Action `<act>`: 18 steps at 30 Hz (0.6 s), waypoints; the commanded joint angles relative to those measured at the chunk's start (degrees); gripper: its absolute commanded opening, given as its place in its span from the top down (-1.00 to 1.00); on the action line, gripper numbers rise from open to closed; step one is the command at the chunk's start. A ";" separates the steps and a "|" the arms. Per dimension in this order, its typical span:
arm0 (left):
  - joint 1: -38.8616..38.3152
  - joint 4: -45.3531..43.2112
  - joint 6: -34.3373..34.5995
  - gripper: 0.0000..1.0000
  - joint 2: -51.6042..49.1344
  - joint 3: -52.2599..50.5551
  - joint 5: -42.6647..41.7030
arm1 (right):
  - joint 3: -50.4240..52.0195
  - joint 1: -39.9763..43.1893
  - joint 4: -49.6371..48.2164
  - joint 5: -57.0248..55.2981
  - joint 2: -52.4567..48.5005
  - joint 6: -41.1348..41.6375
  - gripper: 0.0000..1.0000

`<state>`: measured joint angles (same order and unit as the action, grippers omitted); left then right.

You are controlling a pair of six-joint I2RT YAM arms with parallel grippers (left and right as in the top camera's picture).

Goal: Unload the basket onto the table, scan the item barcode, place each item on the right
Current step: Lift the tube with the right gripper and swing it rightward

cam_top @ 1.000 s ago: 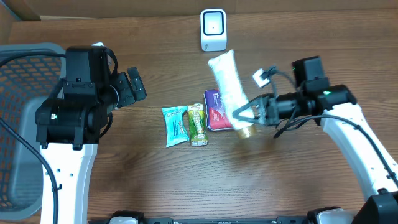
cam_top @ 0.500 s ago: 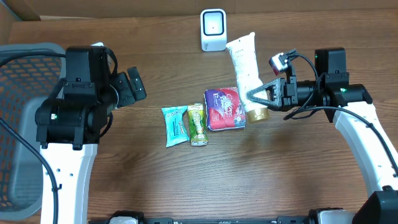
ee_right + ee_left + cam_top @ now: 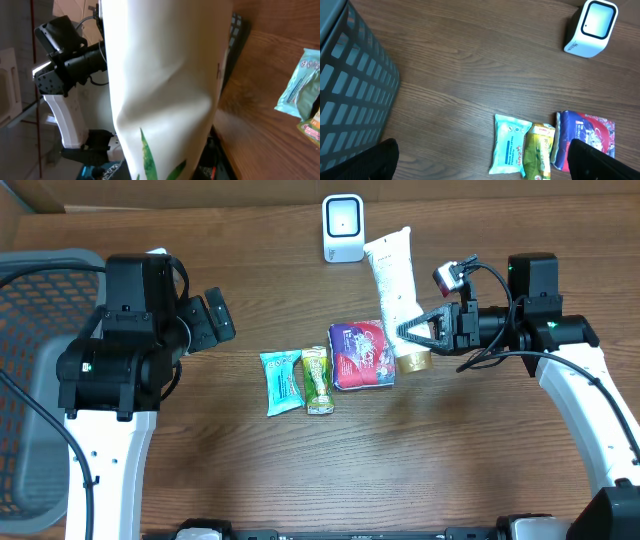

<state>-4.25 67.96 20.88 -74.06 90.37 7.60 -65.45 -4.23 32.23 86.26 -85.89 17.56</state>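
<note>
1. Far left: grey plastic mesh basket (image 3: 40,330). It plays no part in this step.
2. My left fingers (image 3: 218,320) are spread as wide as they go with nothing in them. They hang over the brown wooden table (image 3: 480,470) beside the basket, well apart from the item.
3. Mid table, three things lie flat in a row: teal foil sachet (image 3: 281,380), green foil sachet (image 3: 317,378) touching it, then purple-and-red packet (image 3: 360,355).
4. Back edge: white box-shaped barcode scanner (image 3: 343,227), its window showing from above.
5. Task item: white soft-plastic squeeze tube with a gold cap (image 3: 392,280). It sits just right of the scanner, crimped tail towards the back edge and cap end beside the packet. I judge it is lifted off the table, but I can't tell how high.
6. Handling, my call: light, with a soft body. The right wrist view shows a dent creasing the wall. The skin looks glossy, so it may twist in the grip. The best hold is low, on the stiffer shoulder by the cap, not mid-body.
7. My right fingers (image 3: 412,335) are nearly closed, pinching the tube from its right side just above the cap. The tube runs crosswise through them, and the long tail sticks out unsupported towards the scanner. In the wrist view the tube fills the middle of the frame and hides the fingers. No barcode visible to me.
</note>
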 commanded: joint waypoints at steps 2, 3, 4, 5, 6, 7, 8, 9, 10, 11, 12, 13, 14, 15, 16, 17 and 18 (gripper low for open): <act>0.11 0.00 0.55 -0.99 -0.20 0.44 0.70 | -1.27 0.11 0.22 -3.43 0.87 -4.72 0.93; 0.11 0.00 0.57 -0.99 -0.20 0.44 0.70 | -1.27 0.11 1.16 -5.66 0.87 -5.86 0.93; 0.11 0.00 0.57 -0.99 -0.20 0.44 0.70 | -1.27 0.11 2.67 -8.70 0.87 -7.39 0.93; 0.11 0.00 0.57 -0.99 -0.20 0.44 0.70 | -1.27 0.11 4.42 -11.63 0.87 -8.96 0.92; 0.11 0.00 0.55 -0.99 -0.20 0.44 0.70 | -1.27 0.11 6.43 -15.26 0.87 -10.43 0.93; 0.11 0.00 0.55 -0.99 -0.20 0.44 0.70 | -1.27 0.11 8.92 -20.26 0.87 -11.85 0.93; 0.11 0.00 0.55 -0.99 -0.20 0.44 0.70 | -1.25 0.13 12.59 -28.59 0.87 -13.42 0.93; 0.11 -0.02 0.57 -0.99 -0.20 0.44 0.70 | -1.09 0.13 13.53 -31.50 0.70 -13.42 0.93; 0.11 0.00 0.57 -0.99 -0.20 0.44 0.70 | -0.81 0.20 13.77 -32.46 0.55 -13.64 0.93; 0.11 0.00 0.57 -0.99 -0.20 0.44 0.70 | -0.35 0.46 13.60 -32.41 0.15 -14.27 0.93; 0.11 0.00 0.57 -0.99 -0.20 0.44 0.70 | 0.09 0.68 13.33 -32.48 -0.44 -14.45 0.93; 0.11 0.00 0.55 -0.99 -0.20 0.44 0.70 | 0.61 0.94 12.87 -32.57 -1.33 -14.43 0.93; 0.11 0.00 0.57 -0.99 -0.20 0.44 0.70 | 1.16 1.18 12.35 -32.68 -2.51 -14.45 0.93; 0.11 -0.02 0.57 -0.99 -0.20 0.44 0.70 | 1.68 1.42 11.80 -32.63 -4.00 -14.56 0.93; 0.11 -0.02 0.57 -0.99 -0.20 0.44 0.70 | 2.21 1.79 11.06 -32.52 -6.45 -14.69 0.93; 0.11 0.00 0.57 -0.99 -0.20 0.44 0.70 | 2.36 1.97 10.73 -32.35 -7.50 -14.88 0.93; 0.11 -0.02 0.55 -0.99 -0.20 0.44 0.70 | 2.45 2.21 10.01 -30.08 -11.08 -16.55 0.93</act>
<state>-4.25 67.99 20.88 -74.06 90.37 7.60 -63.94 -3.05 43.66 54.24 -91.20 4.78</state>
